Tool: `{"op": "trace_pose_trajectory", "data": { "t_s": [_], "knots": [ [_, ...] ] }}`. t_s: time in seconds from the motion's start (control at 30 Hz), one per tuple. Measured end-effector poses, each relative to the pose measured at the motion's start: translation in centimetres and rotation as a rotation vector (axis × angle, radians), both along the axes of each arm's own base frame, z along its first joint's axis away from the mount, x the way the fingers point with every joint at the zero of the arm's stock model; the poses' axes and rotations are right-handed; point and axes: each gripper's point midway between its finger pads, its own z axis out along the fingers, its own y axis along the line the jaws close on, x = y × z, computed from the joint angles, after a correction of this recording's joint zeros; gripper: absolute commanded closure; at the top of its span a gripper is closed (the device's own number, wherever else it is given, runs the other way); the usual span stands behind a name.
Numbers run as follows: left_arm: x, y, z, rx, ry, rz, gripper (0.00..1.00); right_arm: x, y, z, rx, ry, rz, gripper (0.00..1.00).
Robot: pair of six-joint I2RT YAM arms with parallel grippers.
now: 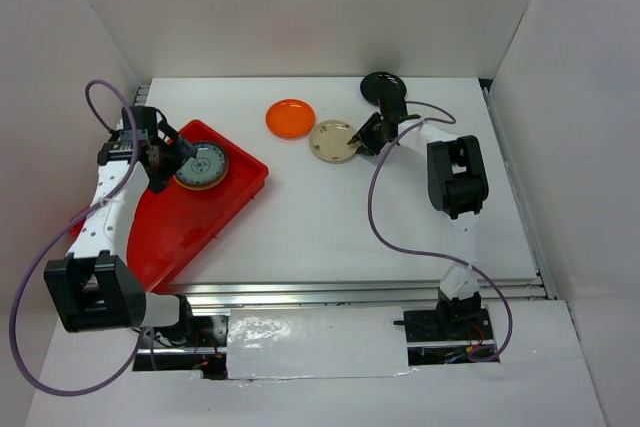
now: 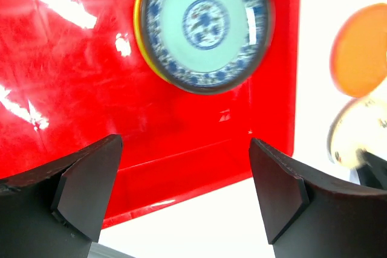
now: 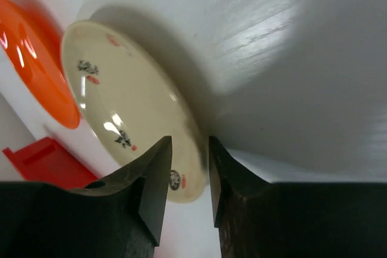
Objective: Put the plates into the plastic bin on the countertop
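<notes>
The red plastic bin [image 1: 235,197] lies at the left of the white countertop [image 1: 330,237]. In it a blue-white patterned plate [image 1: 203,165] lies on top of a stack; a yellowish rim [image 2: 142,40] shows under it. My left gripper [image 1: 178,159] hangs open and empty over the bin. An orange plate [image 1: 290,118], a cream plate [image 1: 330,139] and a black plate [image 1: 381,85] are on the countertop. My right gripper [image 1: 362,139] is closing on the cream plate's right rim [image 3: 121,101], which is tilted up between its jaws [image 3: 188,179].
White walls enclose the countertop on the left, back and right. A metal rail [image 1: 350,292] runs along the near edge. The orange plate [image 3: 36,58] lies just left of the cream plate. The black plate lies behind the right wrist, near the back wall.
</notes>
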Motion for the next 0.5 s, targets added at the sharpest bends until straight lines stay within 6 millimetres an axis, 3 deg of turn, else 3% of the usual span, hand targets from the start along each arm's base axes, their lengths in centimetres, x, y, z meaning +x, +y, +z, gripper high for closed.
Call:
{"op": "trace_pose_trajectory", "data": {
  "t_s": [0.07,0.1,0.23,0.37,0.43,0.5],
  "knots": [
    [0.0,0.0,1.7,0.017,-0.058,-0.015,0.01,0.0,0.0,-0.5,0.004,0.011,0.003,0.82],
    [0.0,0.0,2.1,0.023,-0.073,-0.020,0.01,-0.2,0.0,-0.7,0.007,0.022,0.000,1.00],
    [0.8,-1.0,2.5,0.013,-0.107,-0.103,0.01,-0.5,-0.2,-0.3,0.018,0.000,-0.013,1.00],
    [2.9,-5.7,2.4,-0.077,-0.155,-0.322,0.01,-4.6,-1.6,1.1,-0.070,-0.003,-0.056,1.00],
    [4.1,-9.6,2.0,-0.148,-0.175,-0.470,0.01,-6.2,-1.2,3.5,-0.145,-0.040,-0.035,1.00],
    [4.5,-13.2,1.9,-0.230,-0.204,-0.598,0.01,-7.3,1.2,7.6,-0.172,-0.147,0.038,1.00]
  ]
}}
